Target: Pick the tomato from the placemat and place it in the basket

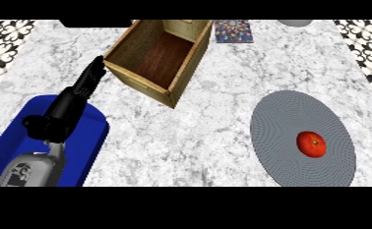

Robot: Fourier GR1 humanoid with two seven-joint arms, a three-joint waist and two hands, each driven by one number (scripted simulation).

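A red tomato (311, 144) lies on a round grey placemat (291, 120) at the right of the counter. The basket (190, 63), a wooden open-topped box with a dark floor, stands at the upper middle and holds nothing. My left hand (76, 95) comes up from the lower left with straight fingers pointing at the basket's left corner, just short of it. It holds nothing. The right hand does not show in the view.
A blue object (91, 139) lies at the lower left under my left forearm. A small patterned square (233, 31) sits to the right of the basket, beside its far end. Part of a grey round thing (294, 22) shows at the top right.
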